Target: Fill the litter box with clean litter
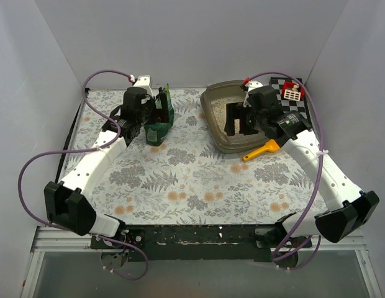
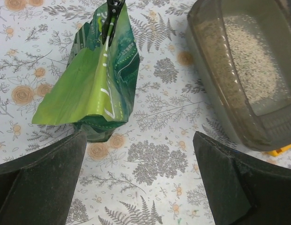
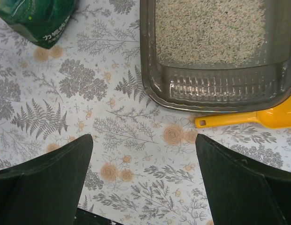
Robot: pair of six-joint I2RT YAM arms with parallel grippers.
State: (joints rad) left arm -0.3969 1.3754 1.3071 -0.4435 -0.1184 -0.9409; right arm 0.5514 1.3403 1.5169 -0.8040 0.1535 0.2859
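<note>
Both arms hover with nothing held over the flowered table: the left gripper [image 2: 139, 137] has its jaws spread wide and faces the green bag [image 2: 98, 79] standing left of the litter box [image 3: 216, 89]. The right gripper [image 3: 144, 137], equally spread, hangs above the box's near wall. The litter [image 3: 211, 28] covers only the far part of the box floor, leaving a ribbed strip bare along the near side, so filling looks far from finished. The main hazard appears to be the bag. A black clip [image 2: 111, 18] pinches its top shut, and a grab at the crinkled foil body could crush or topple it. A tilt over the box with the clip on would release nothing, and a careless opening left of the box could scatter granules on the cloth. The yellow scoop [image 3: 258, 119] lies just beside the box's near wall, where the right arm, if it descends, could knock it or nudge the box.
</note>
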